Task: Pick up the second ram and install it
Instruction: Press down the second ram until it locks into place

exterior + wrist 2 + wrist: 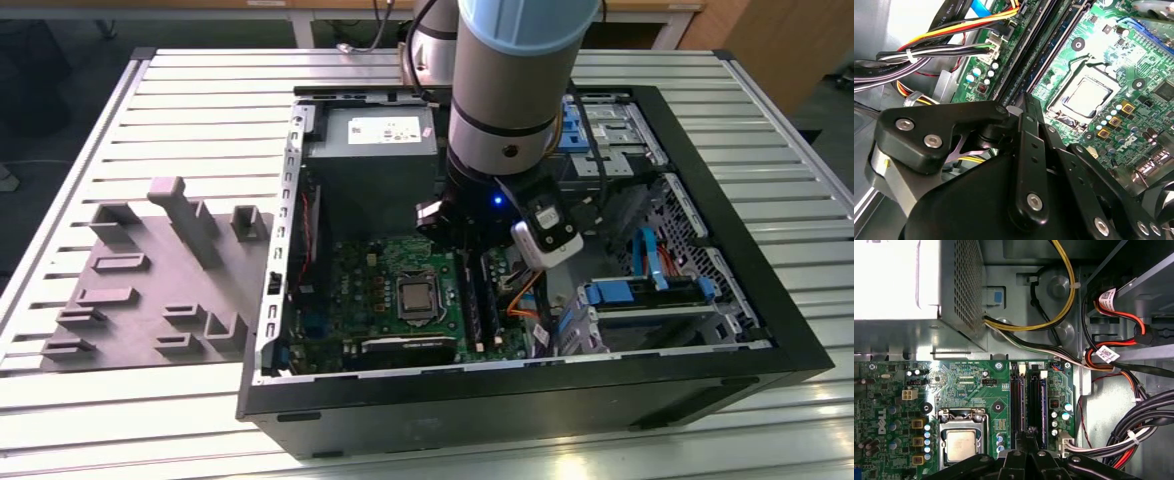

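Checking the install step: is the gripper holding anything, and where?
Cannot be told: the gripper sits directly over the memory slots, but any grasp is hidden.

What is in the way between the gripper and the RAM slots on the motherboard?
Nothing visible. In the first wrist view the gripper sits directly over the RAM slots; the cable bundle runs beside them, not across.

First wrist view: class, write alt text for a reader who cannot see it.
The gripper sits over the memory slots of a green motherboard, beside the filled processor socket. Bundled cables run alongside, to the right of a metal power supply.
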Controlling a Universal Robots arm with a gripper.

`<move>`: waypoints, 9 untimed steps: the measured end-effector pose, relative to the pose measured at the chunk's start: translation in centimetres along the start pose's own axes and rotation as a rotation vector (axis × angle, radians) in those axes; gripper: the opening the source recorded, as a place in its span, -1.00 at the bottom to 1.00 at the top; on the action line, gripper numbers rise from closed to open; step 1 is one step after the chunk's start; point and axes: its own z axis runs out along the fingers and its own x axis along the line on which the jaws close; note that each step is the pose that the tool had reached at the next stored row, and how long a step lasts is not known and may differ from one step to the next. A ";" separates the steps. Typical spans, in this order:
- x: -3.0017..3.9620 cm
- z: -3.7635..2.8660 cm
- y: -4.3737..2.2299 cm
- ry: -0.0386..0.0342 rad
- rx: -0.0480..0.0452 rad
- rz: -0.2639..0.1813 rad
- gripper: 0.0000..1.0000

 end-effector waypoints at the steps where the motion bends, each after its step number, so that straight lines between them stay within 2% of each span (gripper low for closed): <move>1: 0.00 0.00 0.00 0.0000 0.0001 0.000 -0.79; 9: 0.00 0.00 0.21 0.0000 0.0001 0.000 -0.79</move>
